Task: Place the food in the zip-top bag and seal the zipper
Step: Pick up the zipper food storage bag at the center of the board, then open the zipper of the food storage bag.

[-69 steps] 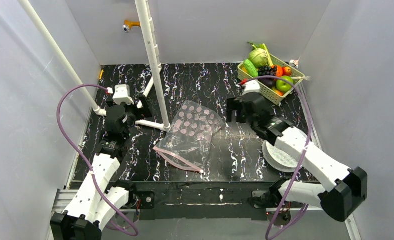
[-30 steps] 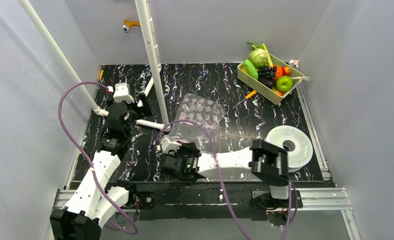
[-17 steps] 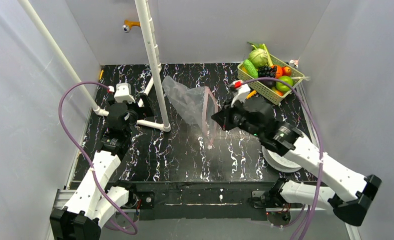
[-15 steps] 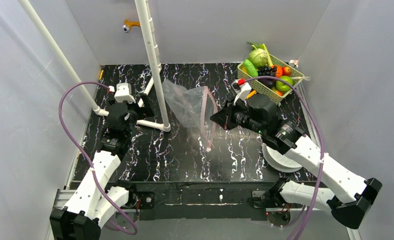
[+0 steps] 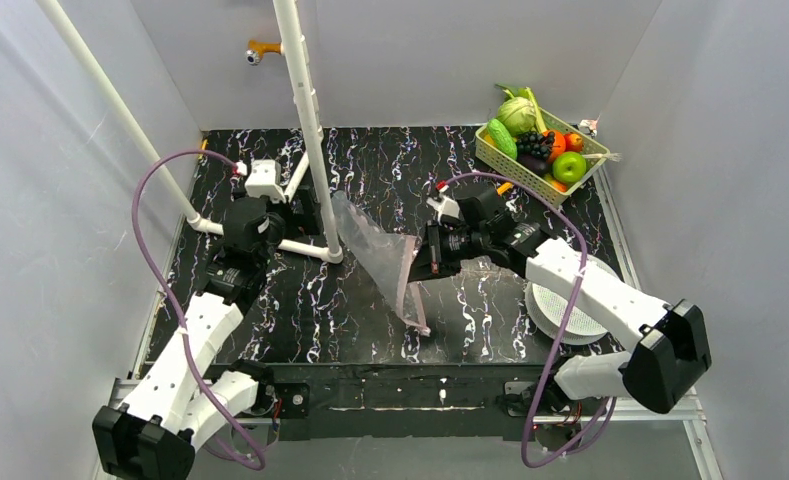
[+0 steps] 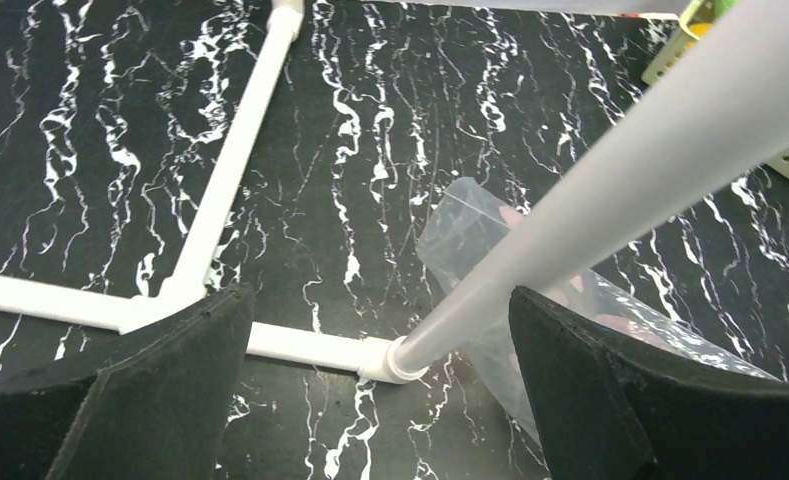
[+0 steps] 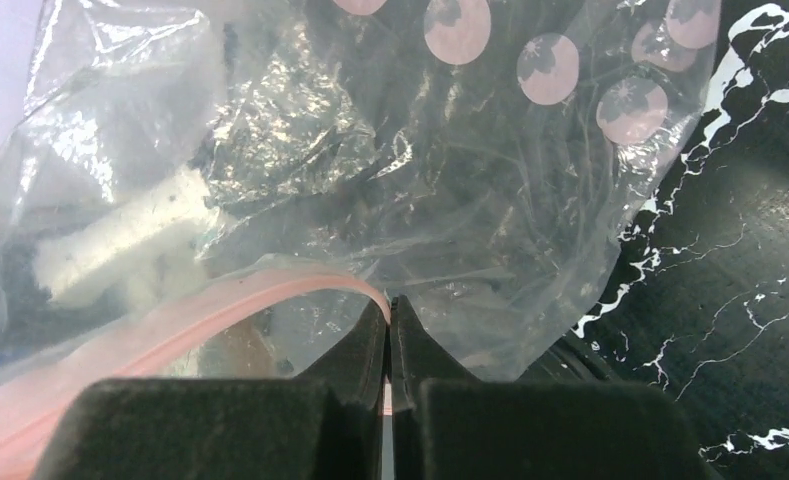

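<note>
Marbled table (image 5: 390, 160): zipper (image 7: 225, 298) clamped inside right pincer (image 7: 390, 310).

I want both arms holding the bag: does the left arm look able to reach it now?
Probably not straight on: a slanted white pipe crosses between the open left tool and the zip-top bag.

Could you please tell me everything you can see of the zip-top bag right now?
The zip-top bag is clear, crinkly plastic printed with dull pink dots, with a pink zipper strip along its near-right edge. No food shows inside it. It lies slanted and partly lifted over the black marbled table, its far corner by the white pipe upright. The right end effector is shut on the zipper. Whether the bag's mouth is sealed cannot be told.
</note>
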`<state>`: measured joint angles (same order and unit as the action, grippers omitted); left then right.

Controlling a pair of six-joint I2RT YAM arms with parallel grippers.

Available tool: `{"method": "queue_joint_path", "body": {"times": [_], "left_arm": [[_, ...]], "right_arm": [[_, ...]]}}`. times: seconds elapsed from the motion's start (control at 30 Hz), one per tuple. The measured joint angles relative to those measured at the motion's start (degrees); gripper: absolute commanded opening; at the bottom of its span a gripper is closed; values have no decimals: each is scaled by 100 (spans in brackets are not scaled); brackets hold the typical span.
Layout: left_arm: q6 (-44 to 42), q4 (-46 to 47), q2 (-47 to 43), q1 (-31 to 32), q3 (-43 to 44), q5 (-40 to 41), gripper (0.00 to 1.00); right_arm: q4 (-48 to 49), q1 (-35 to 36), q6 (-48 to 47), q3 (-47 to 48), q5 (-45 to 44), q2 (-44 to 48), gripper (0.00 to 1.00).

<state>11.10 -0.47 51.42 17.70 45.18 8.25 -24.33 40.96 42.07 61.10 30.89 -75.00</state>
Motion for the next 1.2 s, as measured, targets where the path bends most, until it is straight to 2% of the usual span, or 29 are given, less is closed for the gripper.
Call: {"method": "queue_joint_path", "body": {"times": [0.13,0.2,0.37,0.43,0.63,0.83,1.03,1.2], "left_arm": [[291,-871,168,148,615,-222,99],[625,-1241,113,165,795,-598,99],[1423,-1802,-453,167,816,-2109,96],[1883,-1893,-733,170,816,-3106,92],[2918,-1927,-1155,519,814,-4455,94],[3259,-2048,-1076,1393,1137,-4527,98],[2973,-2289,-831,1453,1967,-4338,98],[2505,-2944,-914,1453,2965,-3871,98]], "right_arm": [[14,-44,115,-28,49,290,1],[44,-44,136,-32,67,396,1],[132,-50,212,-83,99,501,1],[261,-70,384,-169,147,498,1],[476,-88,1011,-196,522,376,1],[635,-43,1334,-152,898,816,1],[1158,318,1835,184,1245,1687,1],[2139,820,2516,139,1367,1462,1]]}}
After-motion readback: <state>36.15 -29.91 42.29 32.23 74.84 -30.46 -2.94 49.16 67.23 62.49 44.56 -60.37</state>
